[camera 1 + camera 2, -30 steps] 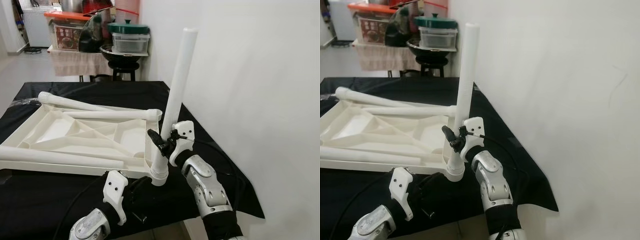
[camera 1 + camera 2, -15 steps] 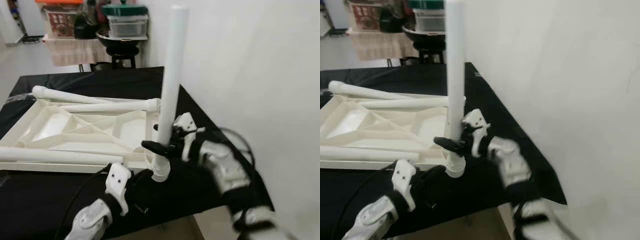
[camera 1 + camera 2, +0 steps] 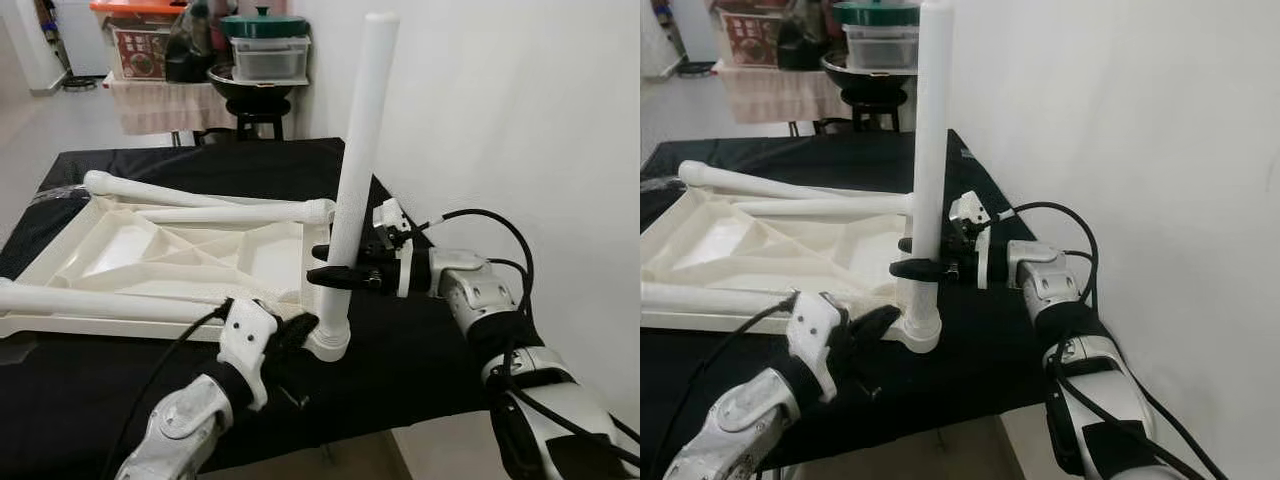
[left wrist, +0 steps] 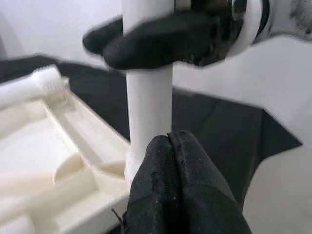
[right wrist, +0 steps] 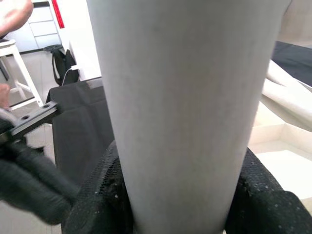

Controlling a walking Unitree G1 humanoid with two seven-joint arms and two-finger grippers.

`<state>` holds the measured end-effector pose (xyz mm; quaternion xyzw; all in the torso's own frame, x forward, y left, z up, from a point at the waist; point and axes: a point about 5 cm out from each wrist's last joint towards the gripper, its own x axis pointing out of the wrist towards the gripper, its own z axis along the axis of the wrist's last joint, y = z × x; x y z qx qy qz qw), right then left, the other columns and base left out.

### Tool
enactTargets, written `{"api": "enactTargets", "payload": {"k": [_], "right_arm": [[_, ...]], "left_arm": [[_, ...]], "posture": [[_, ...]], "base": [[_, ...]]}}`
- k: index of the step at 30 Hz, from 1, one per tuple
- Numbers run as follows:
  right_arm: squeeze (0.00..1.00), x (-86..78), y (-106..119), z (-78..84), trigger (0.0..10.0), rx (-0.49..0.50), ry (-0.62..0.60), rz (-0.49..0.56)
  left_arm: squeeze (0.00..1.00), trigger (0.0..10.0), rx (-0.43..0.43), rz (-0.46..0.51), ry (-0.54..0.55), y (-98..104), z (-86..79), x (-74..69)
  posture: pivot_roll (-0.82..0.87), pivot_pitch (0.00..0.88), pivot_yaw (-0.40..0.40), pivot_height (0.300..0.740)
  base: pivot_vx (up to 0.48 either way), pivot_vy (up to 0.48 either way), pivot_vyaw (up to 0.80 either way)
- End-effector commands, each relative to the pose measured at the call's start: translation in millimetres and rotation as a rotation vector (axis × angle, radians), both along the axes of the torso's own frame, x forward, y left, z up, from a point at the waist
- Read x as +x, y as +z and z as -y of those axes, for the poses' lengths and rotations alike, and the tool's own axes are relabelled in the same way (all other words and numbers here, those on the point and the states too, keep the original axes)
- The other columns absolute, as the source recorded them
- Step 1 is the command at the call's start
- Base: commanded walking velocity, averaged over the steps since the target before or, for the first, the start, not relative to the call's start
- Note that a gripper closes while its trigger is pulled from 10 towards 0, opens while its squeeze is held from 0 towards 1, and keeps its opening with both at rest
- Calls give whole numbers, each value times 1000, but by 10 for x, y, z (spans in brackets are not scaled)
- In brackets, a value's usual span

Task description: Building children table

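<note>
A white plastic children's tabletop (image 3: pixel 150 255) lies upside down on a black cloth. One white leg (image 3: pixel 360 150) stands nearly upright in its near right corner socket (image 3: pixel 327 340). My right gripper (image 3: pixel 335 272) comes in from the right and is shut on the lower part of this leg; the wrist view shows its black fingers (image 5: pixel 100 195) on both sides of the leg (image 5: pixel 185 97). My left gripper (image 3: pixel 300 335) is shut with nothing in it, and its fingertips (image 4: pixel 175 175) are held short of the leg.
Three loose white legs lie on the tabletop: two at the far side (image 3: pixel 160 192) (image 3: pixel 240 212), one along the near edge (image 3: pixel 100 300). A white wall (image 3: pixel 520 120) is close on the right. A stool with pots and boxes (image 3: pixel 255 60) stands behind.
The camera shifted. My right arm swung out to the right, so its forearm now lies level, still holding the leg. The leg stands straighter. The left gripper closed in on the base.
</note>
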<state>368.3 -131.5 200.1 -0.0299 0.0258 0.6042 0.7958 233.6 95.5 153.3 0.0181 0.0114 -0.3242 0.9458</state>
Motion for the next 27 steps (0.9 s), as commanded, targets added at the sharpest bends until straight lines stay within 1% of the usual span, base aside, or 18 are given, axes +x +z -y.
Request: {"api": "enactTargets", "payload": {"k": [1,6,7,8,9,10,11,12,14,16,20,21,22,23,24,25,26,27], "right_arm": [[0,1,-99,107,0,1,-85,-10],[0,-79,-326,87,0,-26,-239,5],[0,-133,-504,-8,0,-36,-417,-28],[0,-152,-645,-43,0,-26,-738,-62],[0,-152,-645,-43,0,-26,-738,-62],[0,-370,-857,-215,0,-25,-845,-145],[0,-370,-857,-215,0,-25,-845,-145],[0,-514,-936,-332,0,-8,-919,-192],[0,-552,-885,-450,0,-7,-861,-157],[0,-385,-724,-437,0,-14,-844,-64],[0,-269,-646,-376,0,-15,-877,-32],[0,-248,-616,-348,6196,-17,-898,-33],[0,-248,-616,-348,6196,-17,-898,-33],[0,-248,-570,-317,10000,-7,-893,-28],[0,-248,-570,-317,10000,-7,-893,-28],[859,-281,-515,-296,10000,-9,-892,-26],[1000,-320,-486,-287,10000,-14,-873,-26],[1000,-320,-486,-287,10000,-14,-873,-26]], "left_arm": [[0,10000,30,-28,-5,-20,20,-52],[0,10000,35,-67,41,-79,-68,-121],[0,10000,55,-94,74,-167,-143,-152],[0,10000,76,-110,100,-237,-209,-172],[0,10000,76,-110,100,-237,-209,-172],[0,10000,90,-131,140,-297,-285,-178],[0,10000,90,-131,140,-297,-285,-178],[0,10000,98,-137,162,-315,-326,-171],[0,10000,99,-140,172,-306,-338,-157],[0,10000,112,-112,160,-247,-300,-114],[0,10000,119,-85,167,-185,-279,-85],[0,10000,117,-75,182,-144,-289,-76],[0,10000,117,-75,182,-144,-289,-76],[0,10000,105,-65,193,-97,-288,-83],[0,10000,105,-65,193,-97,-288,-83],[0,10000,89,-64,197,-67,-278,-97],[0,10000,70,-68,194,-53,-251,-117],[0,10000,70,-68,194,-53,-251,-117]], "posture": [[113,0,-46,740],[121,0,-76,740],[132,0,-88,740],[133,0,-91,740],[133,0,-91,740],[124,0,-92,740],[124,0,-92,740],[124,0,-85,740],[105,0,-72,740],[110,0,-89,740],[102,0,-80,740],[97,0,-73,740],[97,0,-73,740],[89,0,-55,740],[89,0,-55,740],[80,0,-46,740],[66,0,-35,740],[66,0,-35,740]], "base": [[0,0,0],[0,0,0],[0,0,0],[0,0,0],[0,0,0],[0,0,0],[0,0,0],[0,0,0],[0,0,0],[0,0,0],[0,0,0],[0,0,0],[0,0,0],[0,0,0],[0,0,0],[0,0,0],[0,0,0],[0,0,0]]}}
